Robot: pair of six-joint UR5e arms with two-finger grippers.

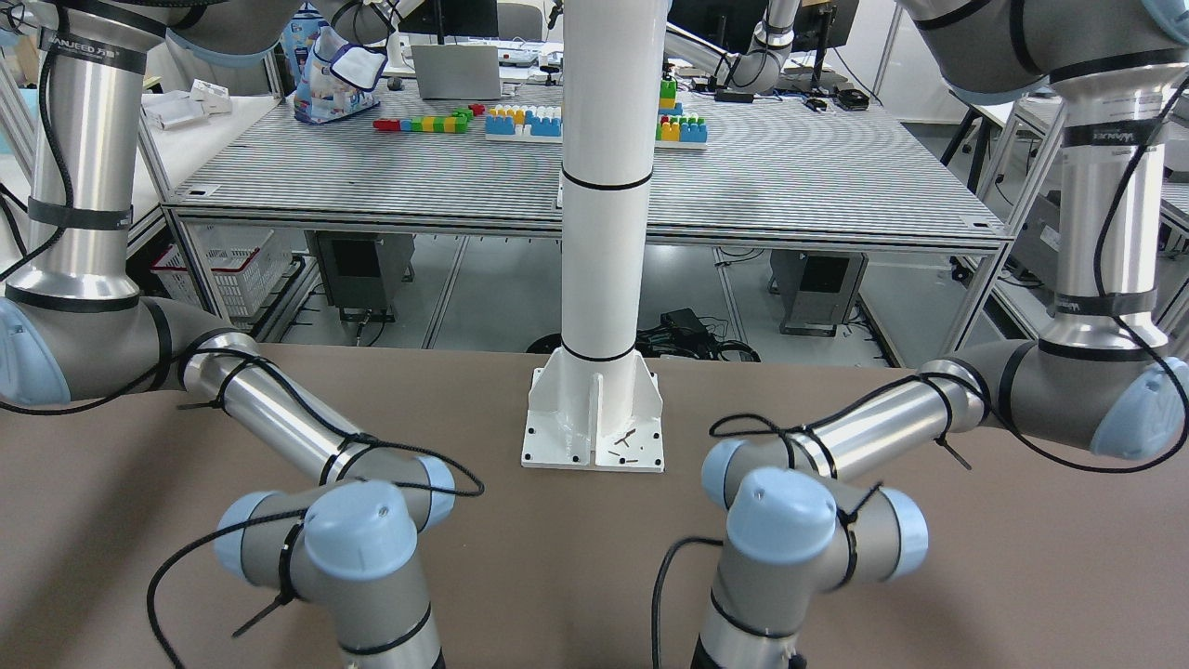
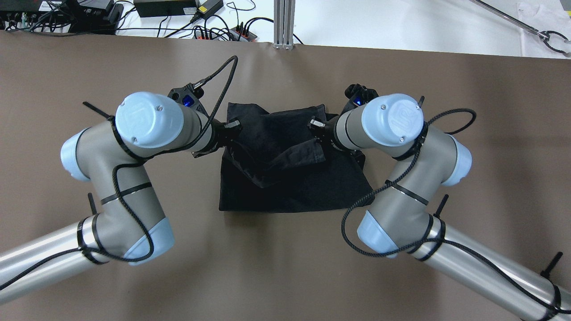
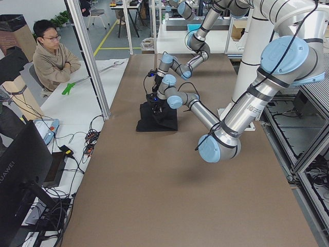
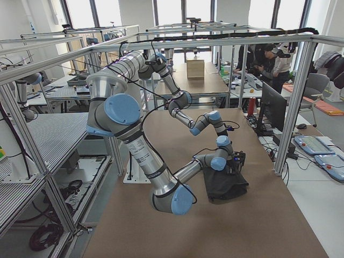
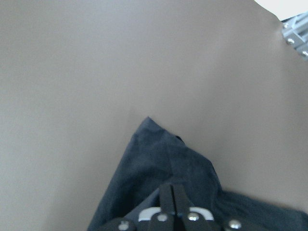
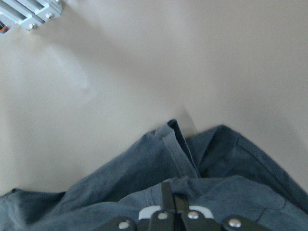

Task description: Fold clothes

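The clothes, one black garment (image 2: 290, 191), lie mid-table, their far part bunched and lifted in loose folds. My left gripper (image 2: 229, 129) is shut on the garment's left far edge. My right gripper (image 2: 317, 127) is shut on its right far edge. In the left wrist view the closed fingertips (image 5: 172, 192) press into dark fabric (image 5: 159, 159), with a corner pointing away. The right wrist view shows the same: fingertips (image 6: 172, 192) together in creased cloth (image 6: 144, 163). The garment also shows in the side views (image 3: 157, 118) (image 4: 226, 185). The front-facing view hides it.
The white pillar's base plate (image 1: 594, 418) stands at the robot's edge of the brown table. Cables and power supplies (image 2: 178, 9) and an aluminium post (image 2: 284, 22) line the far edge. A person (image 3: 51, 56) sits beyond that edge.
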